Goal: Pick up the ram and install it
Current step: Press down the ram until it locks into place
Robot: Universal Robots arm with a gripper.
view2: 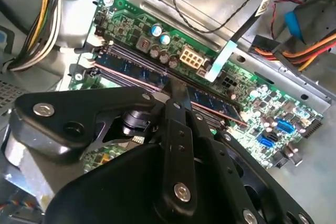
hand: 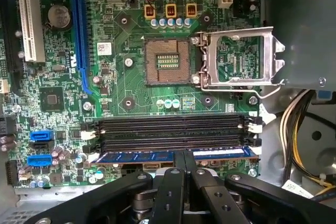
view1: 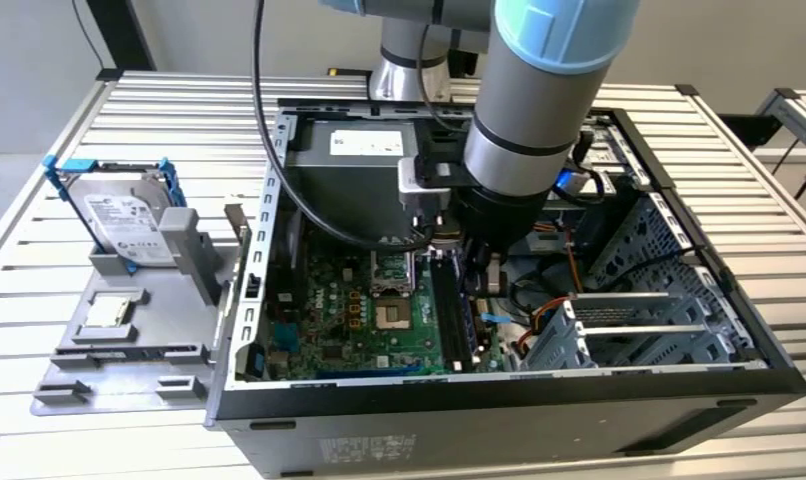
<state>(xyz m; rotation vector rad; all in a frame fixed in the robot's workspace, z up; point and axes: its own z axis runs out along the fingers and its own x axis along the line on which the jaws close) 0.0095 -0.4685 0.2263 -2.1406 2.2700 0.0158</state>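
The arm reached down into the open computer case [view1: 510, 400], which lay on its side on the slatted metal worktop [view1: 176, 110]. The hand [hand: 184, 157] sat directly over the bank of memory slots [hand: 170, 132] on the green motherboard [hand: 126, 82]. Its two black fingers [hand: 177, 161] were drawn close together, pinched on the top edge of the ram [hand: 136, 156], a thin blue stick standing on edge in the slot of the bank farthest from the processor socket [hand: 167, 61]. In both wrist views the stick ran along the full length of that slot, parallel to the three black slots beside it, which held nothing. I could not tell whether it was fully seated or only resting in the slot.

In the second wrist view the ram [view2: 131, 72] showed as a narrow blue strip crossing the board, passing under the fingers [view2: 178, 95] of the hand [view2: 176, 90]. The socket's metal retention frame [hand: 239, 56] stood swung open beside the socket, on the side away from the blue expansion slot [hand: 80, 30].

In the exterior view the hand [view1: 463, 255] was low inside the case, near the motherboard [view1: 363, 320]. Outside the case, on the exterior view's left, a grey fixture [view1: 123, 340] on the worktop carried a silver hard drive [view1: 116, 215] in a blue frame, standing upright, and a small square silver chip [view1: 110, 312] lying flat nearer the fixture's front.
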